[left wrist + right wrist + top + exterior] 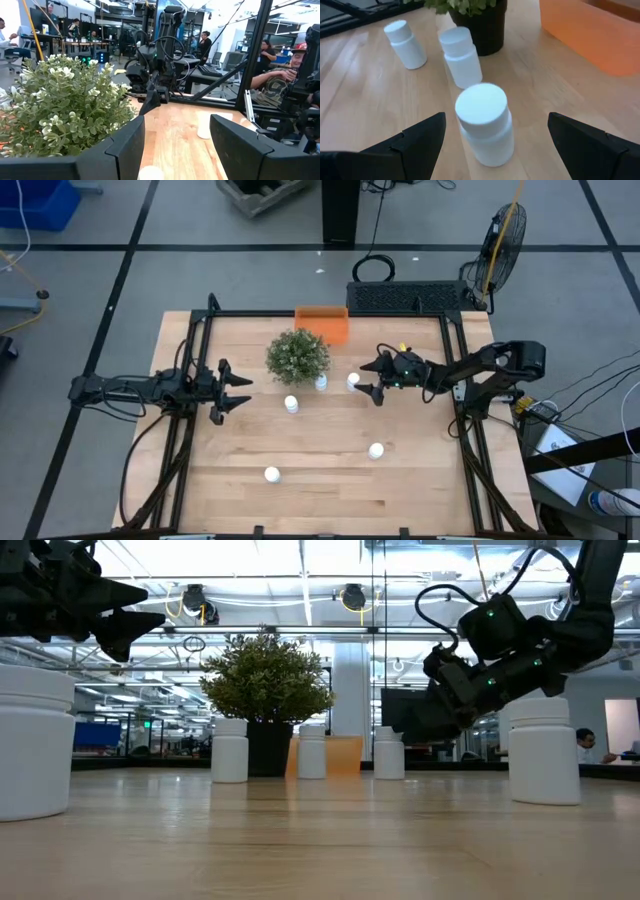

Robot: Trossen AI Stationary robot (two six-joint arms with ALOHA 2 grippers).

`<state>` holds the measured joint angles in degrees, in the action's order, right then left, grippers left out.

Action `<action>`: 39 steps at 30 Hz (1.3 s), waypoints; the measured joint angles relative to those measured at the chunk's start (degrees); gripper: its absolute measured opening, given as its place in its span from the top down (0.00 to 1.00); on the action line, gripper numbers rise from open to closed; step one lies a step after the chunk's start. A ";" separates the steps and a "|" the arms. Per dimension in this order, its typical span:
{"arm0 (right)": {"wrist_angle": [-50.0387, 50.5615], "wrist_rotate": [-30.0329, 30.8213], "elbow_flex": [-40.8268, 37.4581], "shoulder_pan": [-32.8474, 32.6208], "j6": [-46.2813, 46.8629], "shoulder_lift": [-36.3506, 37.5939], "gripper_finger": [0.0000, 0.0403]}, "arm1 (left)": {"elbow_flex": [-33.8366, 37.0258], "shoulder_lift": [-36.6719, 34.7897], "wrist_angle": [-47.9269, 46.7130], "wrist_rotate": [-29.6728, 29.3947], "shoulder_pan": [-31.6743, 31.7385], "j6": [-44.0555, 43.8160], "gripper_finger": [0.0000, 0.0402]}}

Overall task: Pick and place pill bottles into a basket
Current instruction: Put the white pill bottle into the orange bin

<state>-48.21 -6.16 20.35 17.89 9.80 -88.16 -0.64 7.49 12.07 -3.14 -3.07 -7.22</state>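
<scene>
Five small white pill bottles stand upright on the wooden table: three near the plant (291, 403), (321, 382), (353, 380) and two nearer the front (376, 450), (271, 474). The orange basket (320, 323) sits at the far edge, behind the plant. My right gripper (372, 378) is open and low. In the right wrist view its fingers stand on either side of one bottle (485, 125) without touching it. My left gripper (240, 392) is open and empty, left of the plant, above the table.
A bushy green potted plant (298, 355) stands between the basket and the three bottles, close to my left gripper's path (55, 110). A black frame (455, 370) borders the table. People sit at desks beyond the table (272, 80).
</scene>
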 joint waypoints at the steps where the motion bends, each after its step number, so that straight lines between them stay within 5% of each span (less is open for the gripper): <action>1: 0.00 -0.02 0.08 -0.06 0.05 0.01 0.14 | 0.00 -0.02 0.03 0.01 0.00 -0.01 0.43; 11: 1.84 -5.06 0.12 -0.96 0.36 0.17 0.14 | 0.00 -0.02 0.12 0.03 0.00 1.08 0.43; 39: 4.84 -1.14 2.28 -2.05 -7.23 0.15 0.14 | 0.00 -0.02 0.05 0.22 -0.02 0.49 0.43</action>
<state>-43.36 -7.30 22.63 15.84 2.57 -88.01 -0.64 7.46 12.12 -2.92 -3.09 -6.73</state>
